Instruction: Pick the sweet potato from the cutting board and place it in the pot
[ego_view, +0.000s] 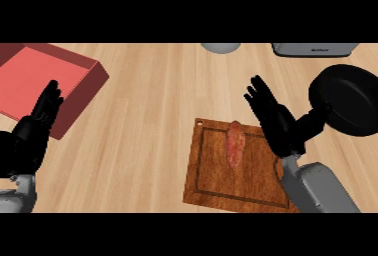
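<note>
On the wooden cutting board (221, 172), lower centre of the desk (155, 100): sweet potato (235, 145), long and reddish, lying lengthwise on the upper middle of the board, untouched. Just to its right, over the board's right edge: right robot hand (275, 120), fingers straight and apart, holding nothing, not in contact with the sweet potato. Beyond that hand, at the right edge of the view: black pot (347, 100), part hidden by the hand and wrist. At the left edge, near a red box (52, 80): left robot hand (37, 125), open, fingers up, at rest. Step in hand, as judged: approach to the pick, grasp not yet made. Next move as judged: shift left and down over the sweet potato, close round its middle, lift, then carry right to the pot.
</note>
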